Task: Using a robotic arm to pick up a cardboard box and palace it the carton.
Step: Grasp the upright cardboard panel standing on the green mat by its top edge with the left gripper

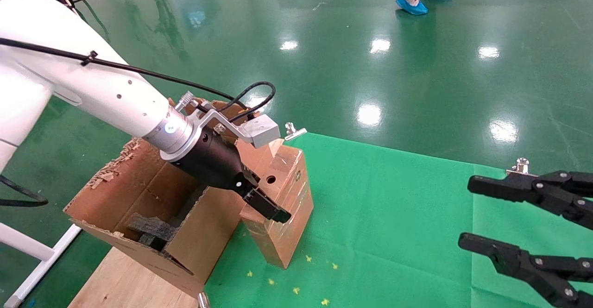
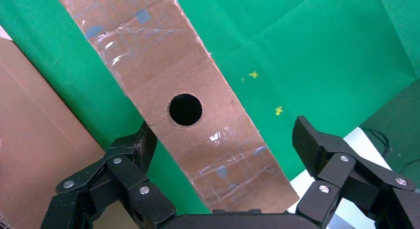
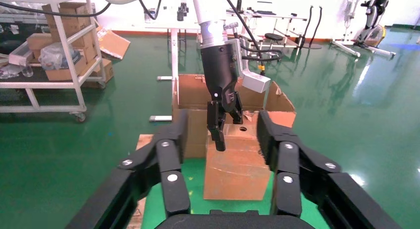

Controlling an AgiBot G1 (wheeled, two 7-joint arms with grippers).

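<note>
The small brown cardboard box (image 1: 289, 206) stands on end on the green cloth, beside the carton, its top face with the round hole facing up. The white left arm's black gripper (image 1: 264, 192) is open and straddles the box's top. In the left wrist view (image 2: 223, 140) one finger (image 2: 141, 144) is at the box's (image 2: 198, 90) edge and the other stands apart from it. The large ragged-edged carton (image 1: 134, 192) with black foam inside sits to the left. My right gripper (image 1: 523, 234) is open and empty at the far right, and in its own view (image 3: 221, 121) it faces the box (image 3: 237, 169).
The carton rests on a wooden board (image 1: 120, 275) beside the green cloth (image 1: 394, 215). Metal clips (image 1: 294, 131) hold the cloth's far edge. A person in blue shoe covers (image 1: 411, 4) stands far off on the green floor. A shelf rack (image 3: 54, 50) stands behind.
</note>
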